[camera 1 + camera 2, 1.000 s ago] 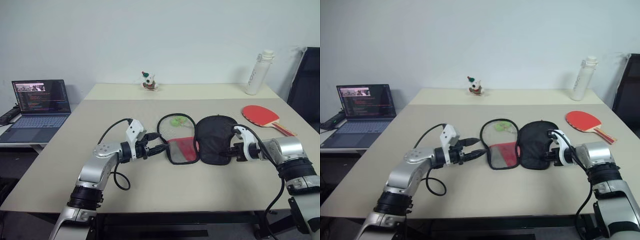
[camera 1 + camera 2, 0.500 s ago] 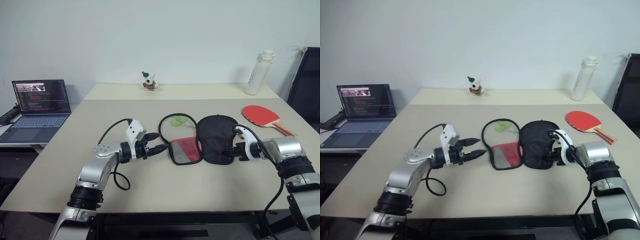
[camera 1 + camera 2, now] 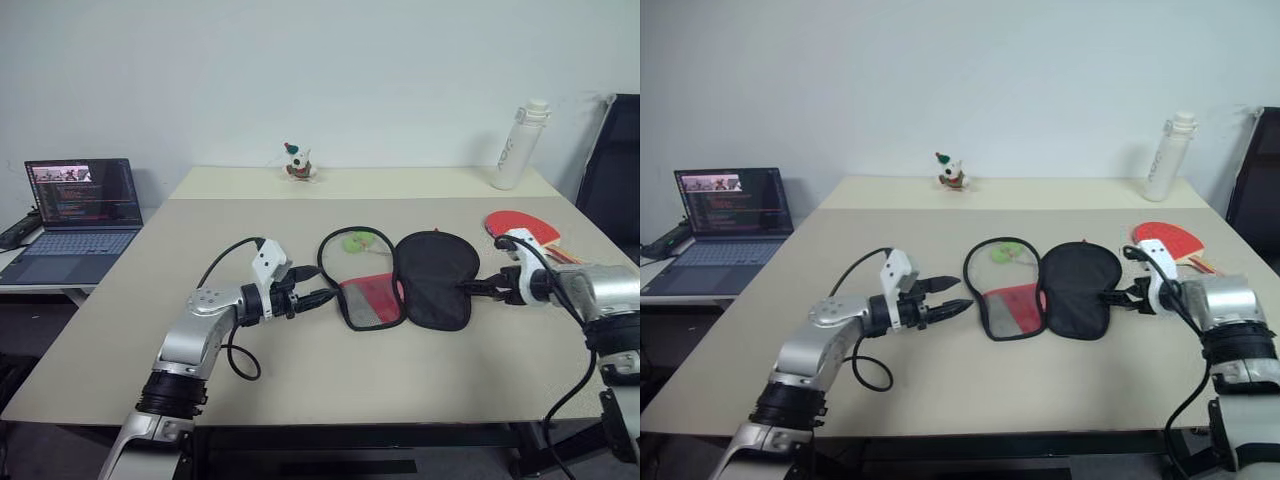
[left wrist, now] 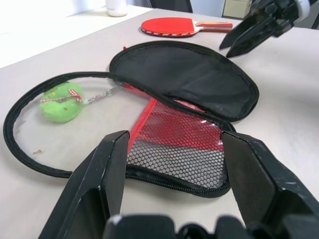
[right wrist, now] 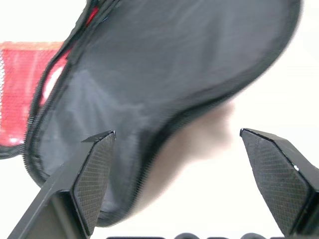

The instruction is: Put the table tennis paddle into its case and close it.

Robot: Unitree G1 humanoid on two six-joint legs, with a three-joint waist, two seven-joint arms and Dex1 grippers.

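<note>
Your case (image 3: 405, 279) is lying spread open on the table (image 3: 300, 380), black half beside the red mesh half. Your right end effector (image 3: 482, 290) is sitting just beside the black half with its fingers wide apart, grasping nothing. Your left end effector (image 3: 318, 294) is pointing at the mesh half, fingers apart and empty. The table tennis paddle (image 3: 520, 229) is lying flat behind your right end effector.

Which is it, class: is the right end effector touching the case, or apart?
Apart. In the right wrist view, bare table shows between the open right end effector and the case's black rim.
</note>
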